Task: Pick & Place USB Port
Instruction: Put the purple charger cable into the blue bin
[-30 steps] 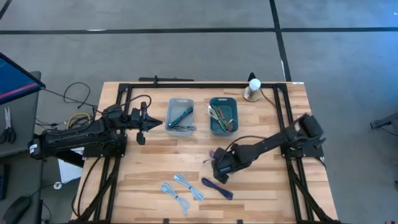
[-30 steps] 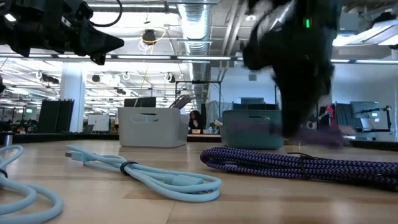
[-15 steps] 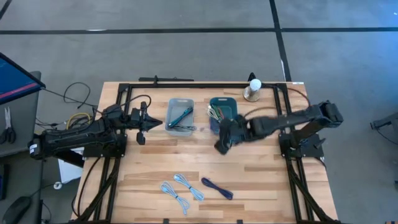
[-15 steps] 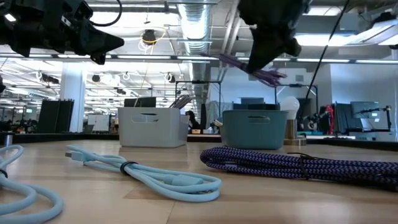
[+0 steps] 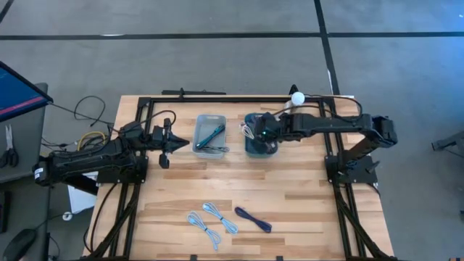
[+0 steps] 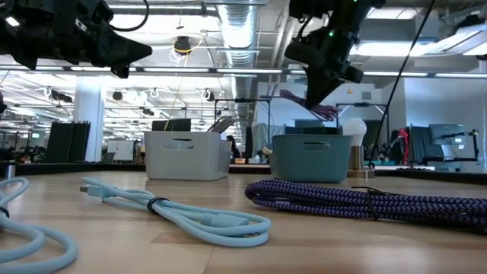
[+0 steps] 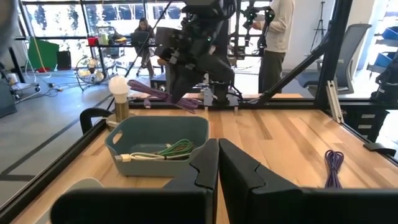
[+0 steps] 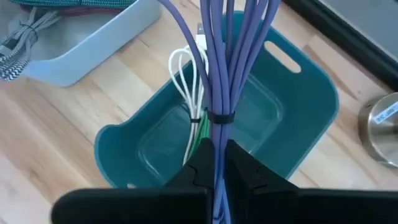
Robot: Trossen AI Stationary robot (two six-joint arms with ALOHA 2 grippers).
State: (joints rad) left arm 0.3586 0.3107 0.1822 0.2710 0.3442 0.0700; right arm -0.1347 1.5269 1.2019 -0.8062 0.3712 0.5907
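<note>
The right pincer (image 5: 265,134) hangs above the teal bin (image 5: 250,145) in the upper middle of the high view, its two dark fingers (image 8: 239,168) pressed together on a bundle of purple cable (image 8: 219,68). The cable is a smooth lilac-purple cord folded into several parallel strands and bound by a thin dark tie about midway. In the right wrist view the strands run straight out from between the fingers, over the bin's open mouth. In the low view the bundle (image 6: 308,105) droops sideways from the pincer, clear above the bin's rim (image 6: 310,139). In the left wrist view it (image 7: 163,96) sticks out toward the lamp (image 7: 119,93) that stands behind the bin.

Inside the teal bin lie a white cable (image 8: 186,74) and a green cable (image 8: 198,134), coiled together on its floor. Beside it, toward the left of the high view, stands a pale grey bin (image 5: 209,135) holding a dark teal cable.

The left pincer (image 5: 180,143) hovers at the left of the bench (image 5: 304,210), near the grey bin, its fingers (image 7: 205,163) together and holding nothing.

Low in the high view, on the bare wood, lie two light blue cables (image 5: 212,222) side by side and a dark purple braided cable (image 5: 252,218) just to their right, well apart from the bins.

No brand, label or writing can be read on the cable or the bins. A person (image 7: 278,31) stands in the room beyond the bench, in the upper part of the left wrist view.
</note>
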